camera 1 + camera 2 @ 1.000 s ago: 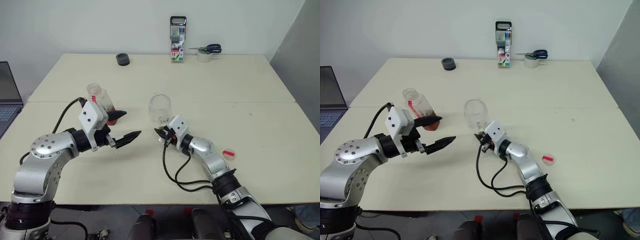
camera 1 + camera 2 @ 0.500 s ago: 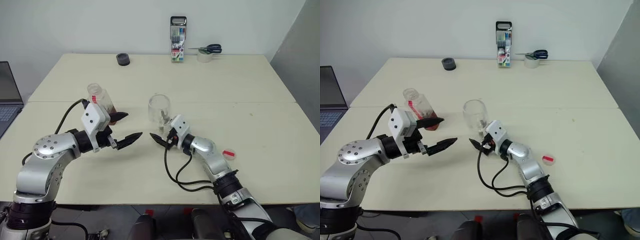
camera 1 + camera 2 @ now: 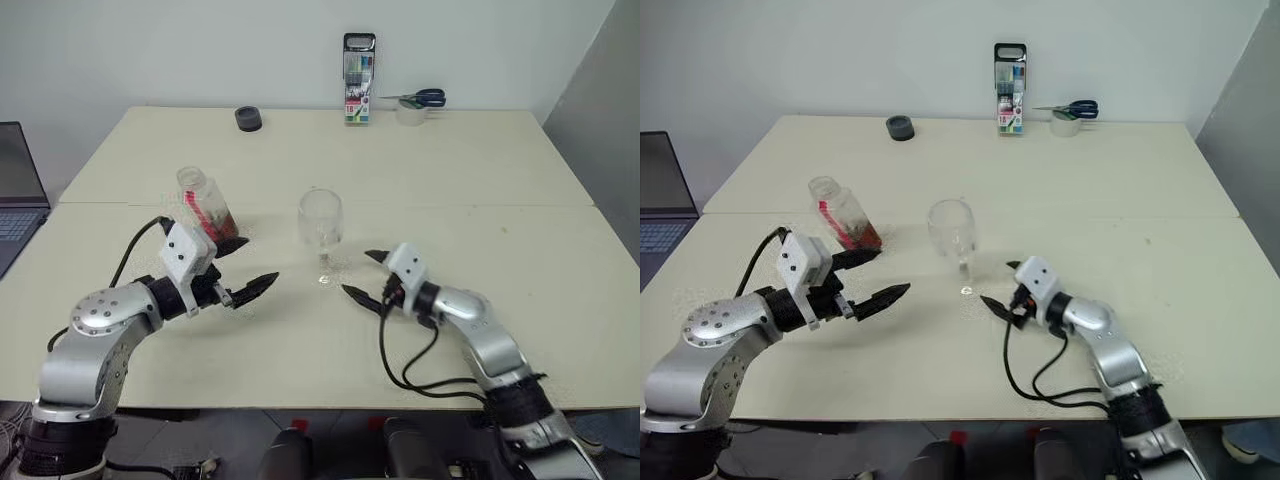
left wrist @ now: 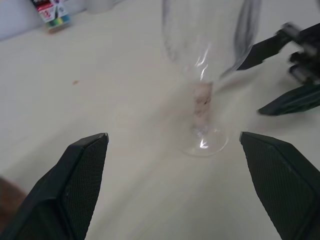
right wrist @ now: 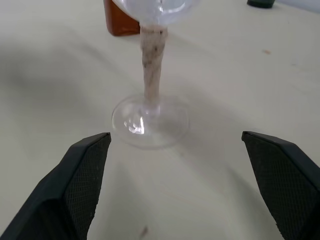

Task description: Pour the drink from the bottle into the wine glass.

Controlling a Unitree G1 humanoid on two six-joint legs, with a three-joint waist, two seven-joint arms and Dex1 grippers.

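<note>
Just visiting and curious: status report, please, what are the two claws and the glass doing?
Left gripper open, empty. Right gripper open, empty, beside wine glass. Glass upright. Bottle uncapped, on table. Nothing in the way.

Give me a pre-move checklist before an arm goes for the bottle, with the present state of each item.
1. Left gripper empty, jaws open: ok.
2. Right gripper empty, jaws open, apart from the wine glass: ok.
3. Wine glass upright on the table, between the grippers: ok.
4. Bottle upright: ok, it stands on the table.
5. Bottle open for pouring: ok, no cap on its mouth; a small red-and-white cap lies on the table by the right arm.
6. Drink left in the bottle: ok, reddish liquid at its bottom.
</note>
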